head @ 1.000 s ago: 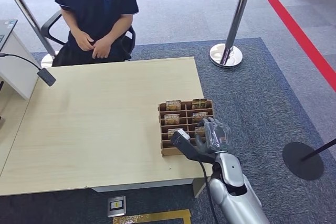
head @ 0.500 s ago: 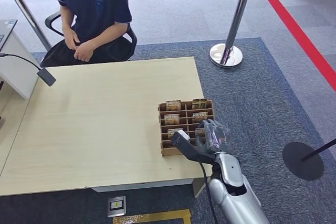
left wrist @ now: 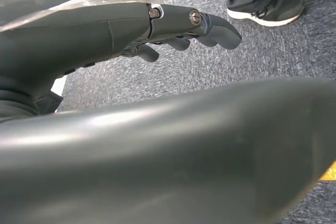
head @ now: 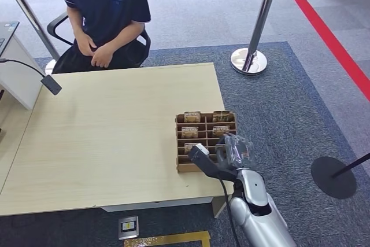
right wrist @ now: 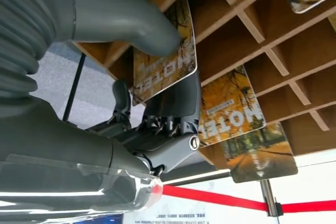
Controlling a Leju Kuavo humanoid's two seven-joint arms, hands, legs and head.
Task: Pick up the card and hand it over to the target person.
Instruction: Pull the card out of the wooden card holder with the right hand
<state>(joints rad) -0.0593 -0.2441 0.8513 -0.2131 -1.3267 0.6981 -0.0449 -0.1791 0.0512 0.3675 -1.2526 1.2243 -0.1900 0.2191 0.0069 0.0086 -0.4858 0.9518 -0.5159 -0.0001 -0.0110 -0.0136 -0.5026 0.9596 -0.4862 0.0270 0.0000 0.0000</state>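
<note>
The pale wood-grain desk (head: pixel 109 131) carries a brown slotted wooden rack (head: pixel 181 166). Its yellow autumn-leaf printed card (right wrist: pixel 164 64) bears white lettering, apparently "HOTEL". Blue-grey carpet (head: pixel 288 102) lies beneath a red barrier belt.

Wooden table (head: pixel 109 137): black microphone (head: pixel 51 84) over its far left edge; chrome stanchion base (head: pixel 248 61) beyond its far right corner; red barrier belt (head: pixel 331 41) farther right

the word "hotel" stood in white capitals on the card (right wrist: pixel 164 69) pinched by the right hand (right wrist: pixel 158 103), seen upside down in the right wrist view; the same word showed on a second card (right wrist: pixel 231 111) at about four o'clock from it; smaller print on both was too fine to read
</note>
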